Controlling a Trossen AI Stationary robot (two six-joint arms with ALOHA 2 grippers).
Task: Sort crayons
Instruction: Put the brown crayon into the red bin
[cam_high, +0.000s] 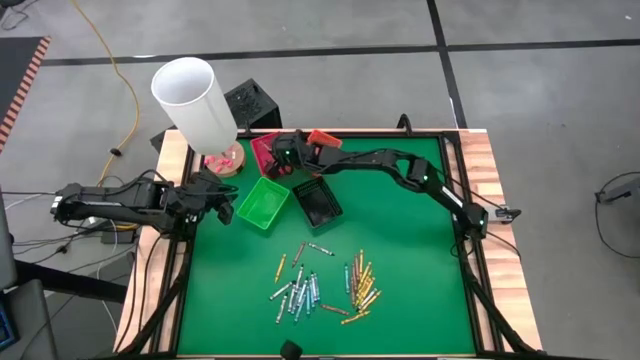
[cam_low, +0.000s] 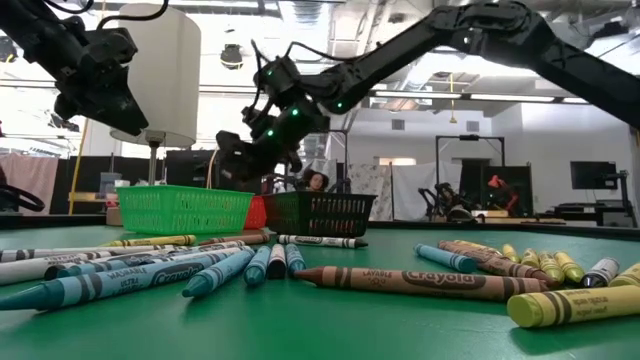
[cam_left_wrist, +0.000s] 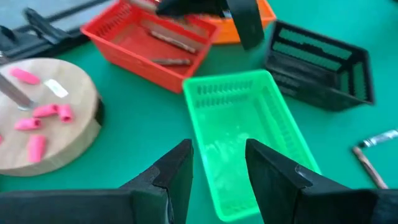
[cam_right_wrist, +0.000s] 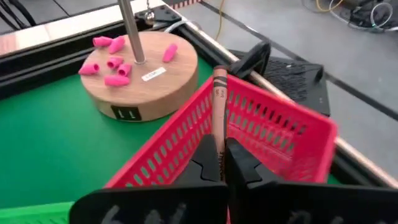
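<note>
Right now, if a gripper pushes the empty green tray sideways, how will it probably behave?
The green tray looks like thin mesh plastic and holds nothing, so it is probably light and would slide easily on the smooth green table. Its low, wide form suggests it would hardly tip. It lies close to the black tray, so it might knock that.

light is even and bright over the green table (cam_high: 420, 300), coming from overhead; ceiling fixtures (cam_low: 400, 75) glow white in the low view and wash out the room behind. shadows under the crayons (cam_high: 320, 285) are soft and short. in the low view the nearest crayons are sharp enough to read their print, no blurrier than the trays (cam_low: 185, 208) farther back. the left wrist view is soft overall, its own fingers (cam_left_wrist: 171, 177) smeared. the right wrist view blurs the near fingers (cam_right_wrist: 249, 168).
</note>
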